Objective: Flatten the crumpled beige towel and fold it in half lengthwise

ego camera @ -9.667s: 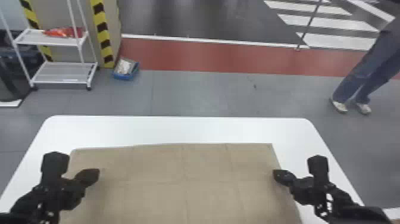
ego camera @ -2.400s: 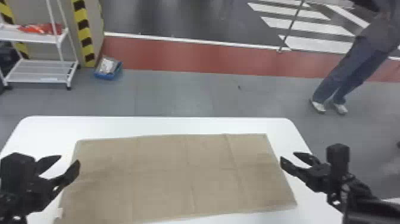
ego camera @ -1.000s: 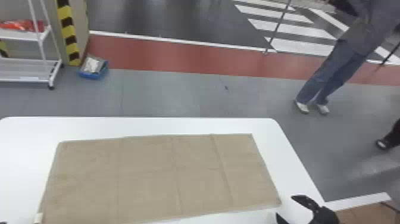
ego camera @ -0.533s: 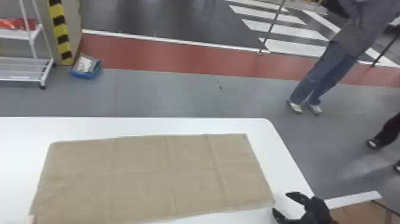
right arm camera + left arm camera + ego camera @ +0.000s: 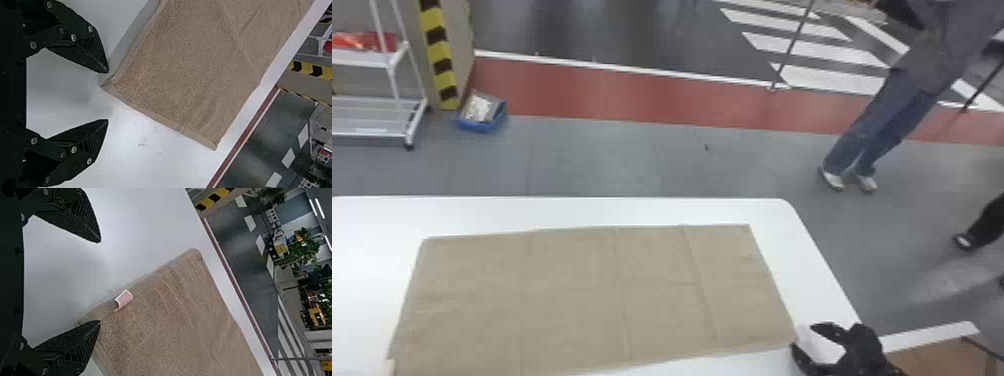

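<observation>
Towel: beige, laid flat, roughly rectangular.
Lies lengthwise across the white table; crease lines and light wrinkles noted on surface, hemmed edges, small white tag with reddish print at one edge.

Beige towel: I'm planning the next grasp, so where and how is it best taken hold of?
Probably the beige towel by its near right corner, the right gripper coming from the towel's right: that pointed corner lies flat beside the open jaws.

White counter, rounded far corners. Beige towel lies flat on it, faint creases, white tag at one edge.
</observation>
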`<state>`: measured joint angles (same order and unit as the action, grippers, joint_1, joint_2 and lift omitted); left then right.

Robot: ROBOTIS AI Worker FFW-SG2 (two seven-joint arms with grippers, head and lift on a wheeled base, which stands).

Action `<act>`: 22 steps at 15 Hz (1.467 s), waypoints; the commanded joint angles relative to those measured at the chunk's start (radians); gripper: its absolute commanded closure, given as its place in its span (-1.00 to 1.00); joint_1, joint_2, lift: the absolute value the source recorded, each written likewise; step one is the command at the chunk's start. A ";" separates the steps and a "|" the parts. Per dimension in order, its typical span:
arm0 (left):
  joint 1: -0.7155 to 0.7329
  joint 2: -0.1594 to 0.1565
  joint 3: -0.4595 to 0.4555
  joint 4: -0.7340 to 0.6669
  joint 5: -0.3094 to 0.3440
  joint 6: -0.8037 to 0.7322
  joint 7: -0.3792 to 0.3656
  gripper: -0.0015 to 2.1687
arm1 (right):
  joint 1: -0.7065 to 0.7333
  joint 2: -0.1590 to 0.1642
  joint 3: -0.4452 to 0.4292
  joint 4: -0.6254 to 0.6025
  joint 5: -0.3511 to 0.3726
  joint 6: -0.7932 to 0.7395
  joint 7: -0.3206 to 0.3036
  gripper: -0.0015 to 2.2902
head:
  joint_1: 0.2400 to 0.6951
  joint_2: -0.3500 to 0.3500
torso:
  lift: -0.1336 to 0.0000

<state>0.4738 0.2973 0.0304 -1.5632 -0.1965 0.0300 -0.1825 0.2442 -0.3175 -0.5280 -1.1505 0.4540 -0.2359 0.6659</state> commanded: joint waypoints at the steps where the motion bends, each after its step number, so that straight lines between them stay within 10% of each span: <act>1: 0.014 0.005 0.005 -0.011 0.008 0.000 -0.006 -0.84 | -0.002 0.000 0.000 0.000 0.000 0.008 0.001 -0.58 | 1.00 -0.85 | 1.00; 8: 0.055 0.013 0.036 -0.083 0.131 0.046 -0.132 -0.80 | 0.000 0.002 -0.001 0.005 0.000 0.008 0.000 -0.58 | 1.00 -0.92 | 1.00; 16: 0.025 -0.001 0.023 -0.054 0.111 0.107 -0.147 -0.50 | 0.001 -0.002 -0.010 0.005 -0.005 0.002 0.000 -0.58 | 1.00 -0.98 | 1.00; 22: 0.034 0.002 0.023 -0.071 0.112 0.114 -0.150 0.25 | 0.001 -0.002 -0.012 0.005 -0.005 0.005 0.000 -0.58 | 1.00 -0.98 | 1.00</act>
<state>0.5032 0.2969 0.0536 -1.6271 -0.0844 0.1430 -0.3320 0.2454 -0.3191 -0.5387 -1.1452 0.4494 -0.2307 0.6656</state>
